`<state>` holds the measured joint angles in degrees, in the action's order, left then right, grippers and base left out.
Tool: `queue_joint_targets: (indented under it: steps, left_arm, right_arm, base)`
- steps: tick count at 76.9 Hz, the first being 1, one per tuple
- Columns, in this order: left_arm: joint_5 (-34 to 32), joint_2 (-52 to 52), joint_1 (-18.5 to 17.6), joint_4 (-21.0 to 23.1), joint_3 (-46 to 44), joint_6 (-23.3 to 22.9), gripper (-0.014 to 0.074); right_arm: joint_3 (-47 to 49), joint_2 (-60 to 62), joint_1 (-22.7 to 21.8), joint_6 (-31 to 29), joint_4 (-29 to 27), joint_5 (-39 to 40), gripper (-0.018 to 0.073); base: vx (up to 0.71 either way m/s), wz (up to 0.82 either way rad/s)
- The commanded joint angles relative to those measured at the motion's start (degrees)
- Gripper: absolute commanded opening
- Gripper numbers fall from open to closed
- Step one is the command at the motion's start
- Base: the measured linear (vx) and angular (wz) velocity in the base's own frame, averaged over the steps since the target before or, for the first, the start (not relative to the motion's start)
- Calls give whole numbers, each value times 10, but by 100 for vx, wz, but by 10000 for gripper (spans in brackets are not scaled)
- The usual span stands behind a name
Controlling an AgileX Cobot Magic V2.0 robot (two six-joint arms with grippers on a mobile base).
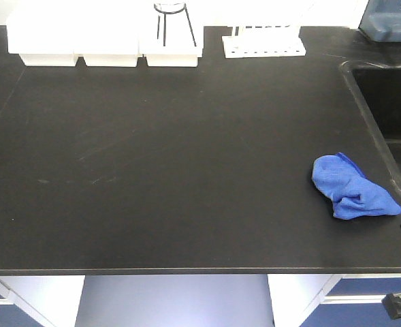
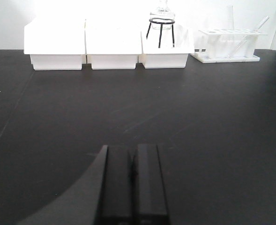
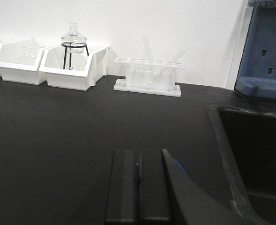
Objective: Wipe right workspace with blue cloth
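Left fingers [image 2: 147,183] and right fingers [image 3: 123,187] clenched, empty — only the front view shows the blue cloth [image 1: 353,189] whole.

A laboratory is shown. A wide black bench top [image 1: 186,170] of the kind used for wet work is seen, with a black sink [image 3: 250,140] set into its right side. At the back, against a plain white wall, a white test-tube rack [image 3: 149,77] is stood with glass tubes [image 3: 168,65] leaning in it. A glass flask [image 3: 73,35] is held on a black wire stand [image 3: 74,54] inside one of a row of white bins [image 1: 77,41]. A blue panel [image 3: 264,51] pierced with holes is mounted behind the sink.
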<state>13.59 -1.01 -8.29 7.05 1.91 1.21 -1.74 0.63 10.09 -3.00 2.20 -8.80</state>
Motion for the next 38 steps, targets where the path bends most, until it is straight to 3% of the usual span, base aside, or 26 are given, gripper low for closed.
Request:
queue_joint_targets:
  steps: [1,38]
  left_arm:
    - [-47,0,-3,3,-14,0,-6]
    - [-47,0,-3,3,-14,1,-6]
  right_arm:
    - [-8,1,0,-4,1,45,-8]
    - [-7,1,0,-3,-7,64,-8]
  base:
    - [0,0]
    - [0,0]
